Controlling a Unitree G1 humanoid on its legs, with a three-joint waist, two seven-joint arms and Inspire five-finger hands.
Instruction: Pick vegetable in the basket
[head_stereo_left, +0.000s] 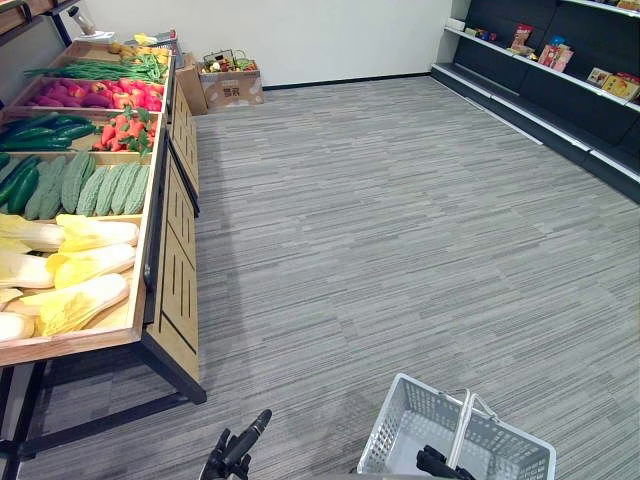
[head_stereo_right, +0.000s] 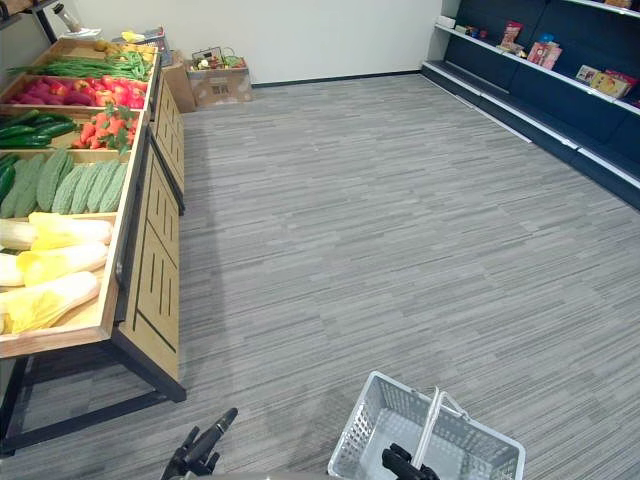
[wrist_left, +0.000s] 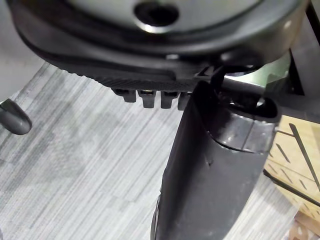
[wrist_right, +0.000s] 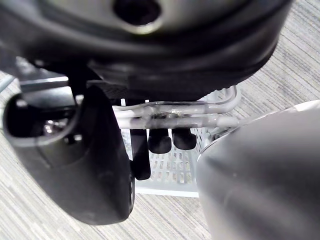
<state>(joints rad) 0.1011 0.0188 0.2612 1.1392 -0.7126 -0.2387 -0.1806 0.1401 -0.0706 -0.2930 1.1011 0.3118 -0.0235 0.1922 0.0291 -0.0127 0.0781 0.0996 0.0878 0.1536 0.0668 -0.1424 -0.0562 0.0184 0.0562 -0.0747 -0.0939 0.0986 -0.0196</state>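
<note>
**Close the gap to the produce before reaching**

The vegetables lie well apart from both hands. The pale cabbages (head_stereo_left: 88, 262) are nearest, in the front compartment of the wooden desk (head_stereo_left: 180, 290) on the robot's left. The bitter gourds (head_stereo_left: 100, 188) sit in the compartment just behind them.

The white basket (head_stereo_left: 400, 425) hangs low on the robot's right over the floor (head_stereo_left: 380, 220), with nothing visible inside it. The right hand (head_stereo_left: 438, 463) has its fingers curled round the basket's handle (wrist_right: 175, 116), as its wrist view shows. The left hand (head_stereo_left: 232, 452) sits low between desk and basket, its fingers relaxed and holding nothing.

The step in hand appears to be the approach.
- Turn toward the desk and get close enough that the left hand can come down over a cabbage from above.
- Grip the cabbage across its middle, as it looks long and likely to tip.
- Keep the basket level and clear of the desk's edge, so it stays ready below for the drop.
</note>
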